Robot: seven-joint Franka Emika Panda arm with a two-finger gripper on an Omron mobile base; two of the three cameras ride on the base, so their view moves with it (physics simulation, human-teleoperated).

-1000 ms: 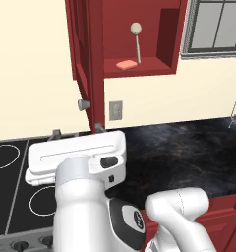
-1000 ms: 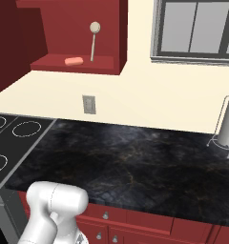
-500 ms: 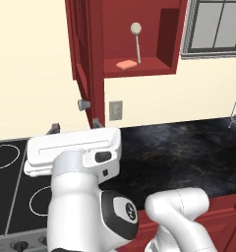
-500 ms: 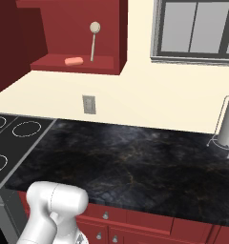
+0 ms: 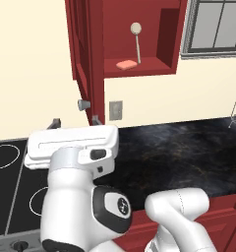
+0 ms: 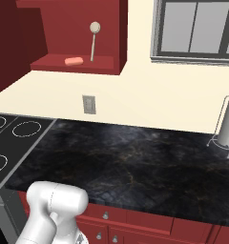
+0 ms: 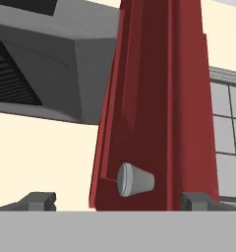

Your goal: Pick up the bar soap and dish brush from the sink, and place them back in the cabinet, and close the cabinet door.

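The cabinet (image 5: pixel 164 39) stands open on the wall. On its shelf lies the pink bar soap (image 5: pixel 125 64) (image 6: pixel 73 61), and beside it the dish brush (image 5: pixel 136 39) (image 6: pixel 94 38) stands upright against the back. The cabinet door (image 5: pixel 85 49) (image 7: pixel 159 98) swings out edge-on toward me, with its grey knob (image 5: pixel 83 104) (image 7: pixel 133 180) near the lower edge. My gripper (image 5: pixel 75 121) (image 7: pixel 119 202) is open just below the knob, one fingertip on each side of the door's bottom edge and nothing between them. The sink is out of view.
A black marbled counter (image 6: pixel 135 167) runs under the cabinet, with a stovetop (image 5: pixel 7 167) at its left. A wall outlet (image 5: pixel 115 110) sits below the cabinet. A paper towel holder (image 6: pixel 228 126) stands at the far right under the window (image 6: pixel 197 28). A grey range hood (image 7: pixel 46 64) hangs left of the door.
My hand has risen a little toward the door's knob, its jaws still wide. Soap, brush and door have not moved.
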